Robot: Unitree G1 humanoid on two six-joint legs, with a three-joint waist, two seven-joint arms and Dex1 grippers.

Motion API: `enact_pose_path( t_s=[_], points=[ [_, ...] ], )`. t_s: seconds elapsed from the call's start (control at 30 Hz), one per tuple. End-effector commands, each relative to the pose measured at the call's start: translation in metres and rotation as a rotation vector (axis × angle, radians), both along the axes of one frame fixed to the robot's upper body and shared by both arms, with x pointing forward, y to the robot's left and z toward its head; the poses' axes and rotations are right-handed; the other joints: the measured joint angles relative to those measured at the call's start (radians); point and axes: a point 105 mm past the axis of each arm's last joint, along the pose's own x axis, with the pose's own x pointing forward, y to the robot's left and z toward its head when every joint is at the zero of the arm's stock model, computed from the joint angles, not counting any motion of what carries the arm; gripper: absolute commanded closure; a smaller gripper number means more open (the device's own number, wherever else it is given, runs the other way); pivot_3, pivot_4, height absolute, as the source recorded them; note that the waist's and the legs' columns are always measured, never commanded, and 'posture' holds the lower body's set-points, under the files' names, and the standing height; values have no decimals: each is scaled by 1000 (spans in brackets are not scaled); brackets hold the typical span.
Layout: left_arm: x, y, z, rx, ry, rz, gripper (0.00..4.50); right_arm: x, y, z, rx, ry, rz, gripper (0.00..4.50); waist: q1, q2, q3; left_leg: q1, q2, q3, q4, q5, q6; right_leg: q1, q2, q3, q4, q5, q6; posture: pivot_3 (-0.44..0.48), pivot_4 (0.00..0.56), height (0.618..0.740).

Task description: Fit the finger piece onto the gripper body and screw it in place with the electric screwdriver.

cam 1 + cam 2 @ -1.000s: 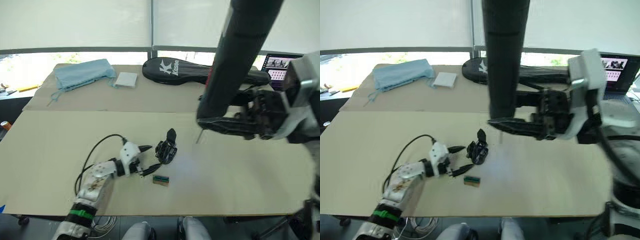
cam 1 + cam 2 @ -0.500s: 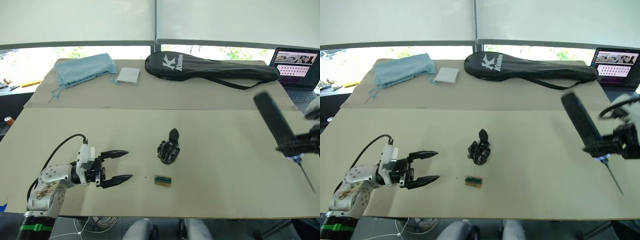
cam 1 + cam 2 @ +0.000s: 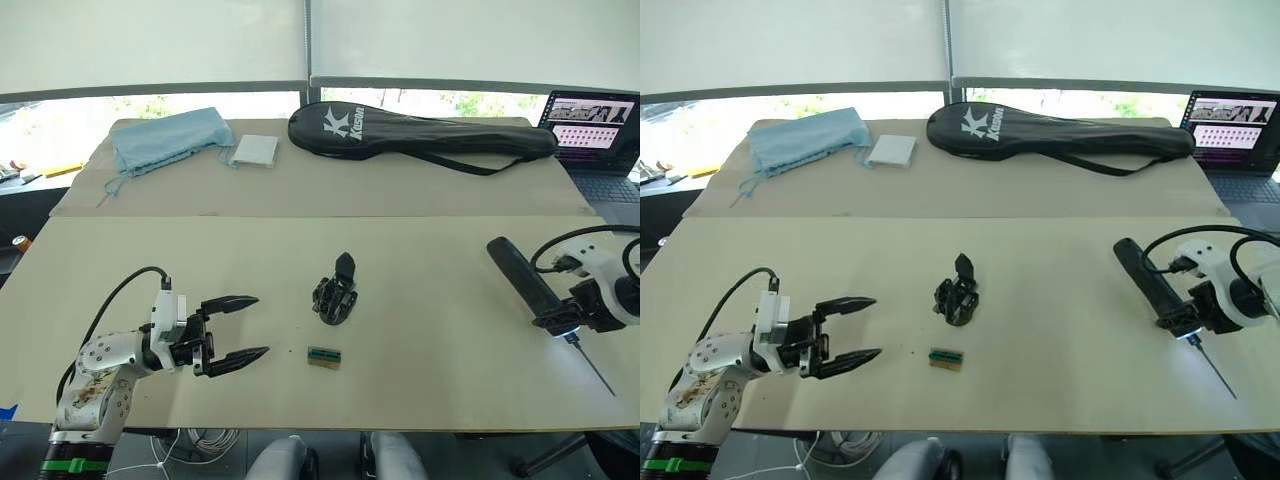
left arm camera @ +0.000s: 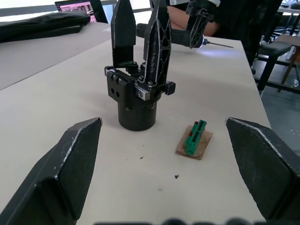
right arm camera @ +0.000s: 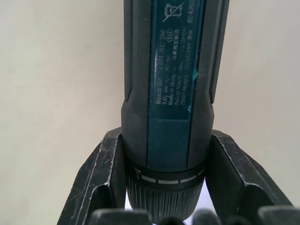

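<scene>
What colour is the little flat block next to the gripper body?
Green on a tan base; clearest in the left wrist view.

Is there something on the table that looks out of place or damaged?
Nothing looks damaged. The gripper body stands upright mid-table, the small green-and-tan block lies flat nearby, and the electric screwdriver is clamped in the right gripper.

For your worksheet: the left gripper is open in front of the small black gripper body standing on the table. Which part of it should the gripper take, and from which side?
Grip the gripper body low, around its round base, coming in level from the robot's left, where the open left gripper already faces it. The base is plain and cylindrical, so the fingers can probably close on it squarely; the tall tapered prongs above are narrow and should stay free.
</scene>
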Motion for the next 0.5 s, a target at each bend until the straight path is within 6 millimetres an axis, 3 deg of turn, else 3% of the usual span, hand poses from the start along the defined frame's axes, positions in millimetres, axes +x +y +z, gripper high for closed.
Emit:
enact_pose_path(
  t_s=[0.03,0.2,0.27,0.33,0.43,0.5],
  points=[
    [-3,4,0,21,3,-16,42,6,-3,11,-18,-47,32,2582,-1,0,0,0,0,0,1,0,0,0,0,0,0,0,0,0,150,740],
    [-1,11,-4,59,34,-28,42,9,-6,12,-10,-72,14,2582,-2,0,0,0,0,-1,3,0,0,2,0,-2,0,0,0,0,150,740],
    [1,15,-6,81,56,-30,0,10,-7,19,-2,-97,20,1497,-2,0,0,0,0,-1,3,0,0,2,0,-2,0,0,0,0,150,740],
    [3,19,-5,91,55,-25,0,10,-9,27,6,-127,29,877,-2,0,0,0,0,-1,3,0,0,2,0,-3,1,0,0,0,150,740],
    [12,35,-6,152,20,73,0,1,-13,77,9,-258,105,124,-1,2,1,0,0,-1,3,0,0,2,0,-3,1,0,0,0,150,740],
    [13,44,-10,204,31,119,0,-7,-3,98,28,-324,234,124,1,5,1,0,0,-1,3,0,0,2,0,-4,1,0,1,0,150,740]
  ],
)
